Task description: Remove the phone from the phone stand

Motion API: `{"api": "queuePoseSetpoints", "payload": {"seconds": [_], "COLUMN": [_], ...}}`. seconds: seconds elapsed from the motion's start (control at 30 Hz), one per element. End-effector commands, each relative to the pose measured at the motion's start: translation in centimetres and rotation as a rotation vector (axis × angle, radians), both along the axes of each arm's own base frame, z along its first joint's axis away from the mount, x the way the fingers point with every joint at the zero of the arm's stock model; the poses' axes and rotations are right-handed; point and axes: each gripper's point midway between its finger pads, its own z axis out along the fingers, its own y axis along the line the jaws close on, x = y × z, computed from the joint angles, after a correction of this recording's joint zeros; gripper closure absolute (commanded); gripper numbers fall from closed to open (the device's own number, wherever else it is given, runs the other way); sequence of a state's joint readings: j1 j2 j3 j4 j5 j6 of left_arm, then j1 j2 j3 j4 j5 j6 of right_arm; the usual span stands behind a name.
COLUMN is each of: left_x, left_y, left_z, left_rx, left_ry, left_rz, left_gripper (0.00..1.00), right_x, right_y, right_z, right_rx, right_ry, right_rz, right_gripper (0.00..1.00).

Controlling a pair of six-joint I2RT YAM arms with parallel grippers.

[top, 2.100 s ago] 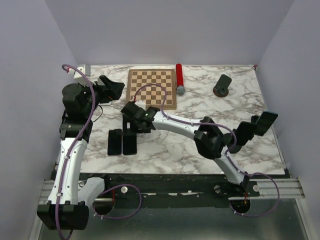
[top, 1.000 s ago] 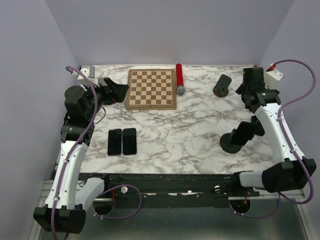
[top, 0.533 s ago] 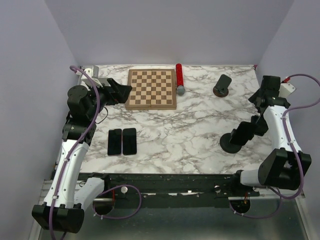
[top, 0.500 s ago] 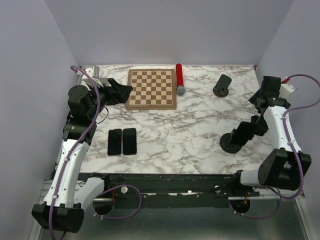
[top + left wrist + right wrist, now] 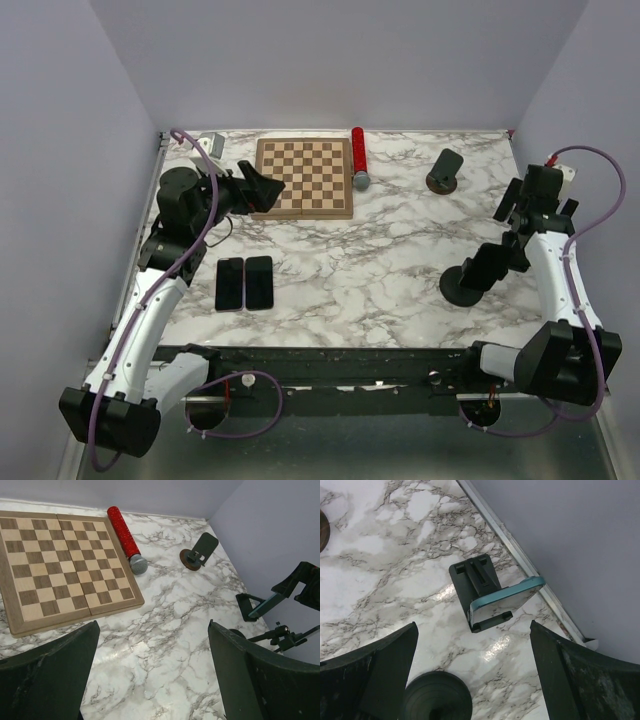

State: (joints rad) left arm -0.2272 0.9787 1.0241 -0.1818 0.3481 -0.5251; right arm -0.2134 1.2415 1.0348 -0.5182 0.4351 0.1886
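**Asker:** How are your arms posed?

**Robot:** My right arm climbs from the near right corner along the right side of the white marble table (image 5: 380,250). Its wrist is bent so that my right pincer (image 5: 472,627) looks down at a slant. The fingers are spread wide and hold nothing. My left arm leans up the left side, and my left pincer (image 5: 152,625) hovers over the left edge of the wooden chessboard (image 5: 303,177). It is just as wide apart and holds nothing.

**Asker:** Where is the phone?

**Robot:** The teal-edged phone (image 5: 506,597) sits tilted in the cradle of the black phone stand (image 5: 475,577). It is below my right pincer, framed between the two fingers, and neither finger touches it. Small hooks on the cradle catch one of its edges. The stand's rectangular black foot rests on the table. The stand is close to the metal rim (image 5: 522,555) under the purple wall (image 5: 570,530).

**Asker:** What else is around?

**Robot:** A red glitter microphone (image 5: 357,150) with a grey head lies just beside the chessboard's right side. Farther right is a second black stand (image 5: 445,170) on a round brown base, well apart from my phone. Two dark phones (image 5: 245,283) lie flat side by side near the left front.
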Motion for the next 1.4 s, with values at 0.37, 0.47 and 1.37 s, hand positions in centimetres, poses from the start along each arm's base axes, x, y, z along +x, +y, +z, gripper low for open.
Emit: {"api": "queuePoseSetpoints", "payload": {"seconds": [0.37, 0.47, 1.37], "left_x": [-1.3, -1.9, -6.8], "left_y": [-2.1, -2.8, -6.8], "left_z": [0.7, 1.0, 4.4], "left_rx": [-0.037, -0.061, -0.125], "left_ry": [0.002, 0.033, -0.019], "left_rz": [-0.092, -0.139, -0.407], "left_gripper": [0.02, 0.01, 0.01], "right_x": [0.6, 0.3, 0.9], "right_y": [-1.4, -2.1, -3.6], "right_z": [-0.2, -0.6, -1.3], "right_rx": [0.029, 0.012, 0.157], "right_ry": [0.064, 0.093, 0.158], "right_rz": [0.125, 0.12, 0.362], "right_gripper": [0.0, 0.0, 0.0]}}
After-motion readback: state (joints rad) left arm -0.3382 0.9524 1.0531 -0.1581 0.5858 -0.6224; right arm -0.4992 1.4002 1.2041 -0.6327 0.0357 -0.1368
